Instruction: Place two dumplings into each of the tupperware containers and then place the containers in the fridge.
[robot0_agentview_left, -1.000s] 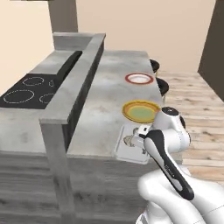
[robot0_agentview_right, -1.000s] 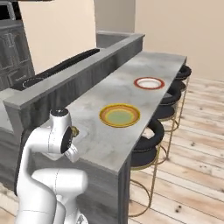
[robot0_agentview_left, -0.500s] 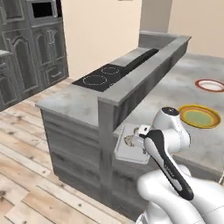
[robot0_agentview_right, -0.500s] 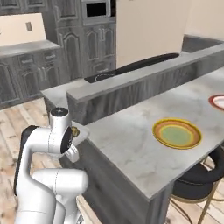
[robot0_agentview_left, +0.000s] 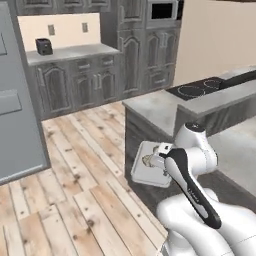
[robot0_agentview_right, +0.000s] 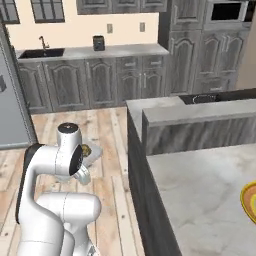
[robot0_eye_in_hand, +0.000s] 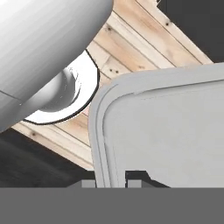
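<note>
Carrying 1 tupperware container toward the fridge is the step in hand, we judge — our gripper clamps its rim, above the wooden floor beside the kitchen counter. Next comes approaching the fridge.

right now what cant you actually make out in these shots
- Left base view: the tupperware container's contents; a brownish lump beside the end effector is too small to name.
- Right base view: the arm hides most of that container.
- Hand view: the container runs off the right and bottom edges, so its interior is partly unseen.
- Left base view: the fridge is cut by the left edge.
</note>
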